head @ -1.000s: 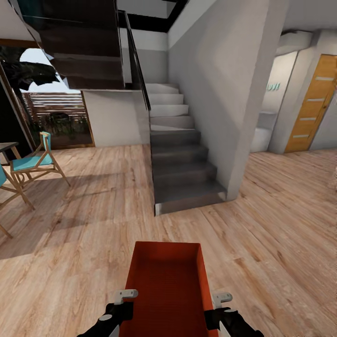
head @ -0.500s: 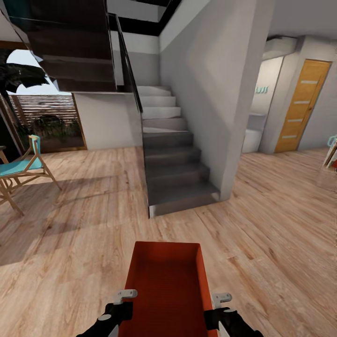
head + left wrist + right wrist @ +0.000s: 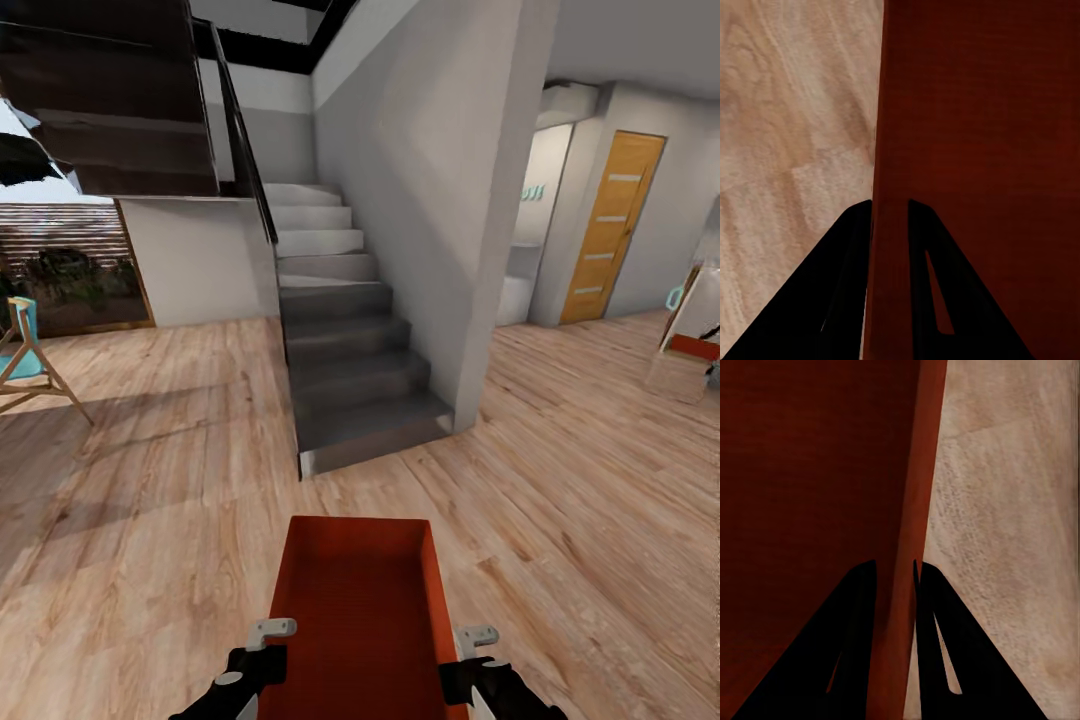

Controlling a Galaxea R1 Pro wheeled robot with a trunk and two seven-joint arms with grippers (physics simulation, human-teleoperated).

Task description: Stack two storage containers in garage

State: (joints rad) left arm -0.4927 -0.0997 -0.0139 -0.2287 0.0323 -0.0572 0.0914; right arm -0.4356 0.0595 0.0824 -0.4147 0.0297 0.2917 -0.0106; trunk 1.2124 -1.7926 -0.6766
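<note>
Storage container [image 3: 358, 610], red-orange and open-topped, is carried low in front of the robot above light wood flooring [image 3: 150, 520]. The left gripper [image 3: 889, 225] pinches its left wall; the right gripper [image 3: 895, 585] pinches its right wall, one finger on each side. Beyond, grey stairs [image 3: 345, 350] rise; farther right stands an orange door [image 3: 610, 228].

Bright even daylight, soft shadows, edges stretched.
</note>
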